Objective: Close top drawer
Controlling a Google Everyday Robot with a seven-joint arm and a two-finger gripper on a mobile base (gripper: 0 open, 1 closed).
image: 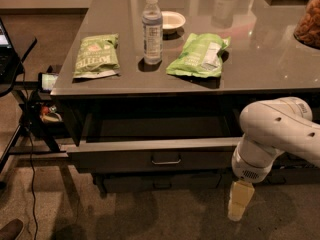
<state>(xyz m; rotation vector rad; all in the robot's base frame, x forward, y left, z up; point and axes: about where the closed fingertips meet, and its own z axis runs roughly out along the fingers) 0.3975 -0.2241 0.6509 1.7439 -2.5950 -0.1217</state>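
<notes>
The top drawer (125, 158) stands pulled out from under the grey counter, its dark front facing me with a small metal loop handle (166, 159) at the centre. Its inside looks dark and empty. My gripper (238, 204) hangs from the white arm (280, 134) at the lower right, in front of the drawer's right end and below its front edge, pointing down at the floor. It holds nothing that I can see.
On the counter (260, 64) lie two green snack bags (96, 55) (200, 55), a water bottle (152, 28) and a small white bowl (171, 20). A lower drawer (150, 183) sits beneath. A stand with cables (25, 119) is at the left. A shoe (10, 229) shows bottom left.
</notes>
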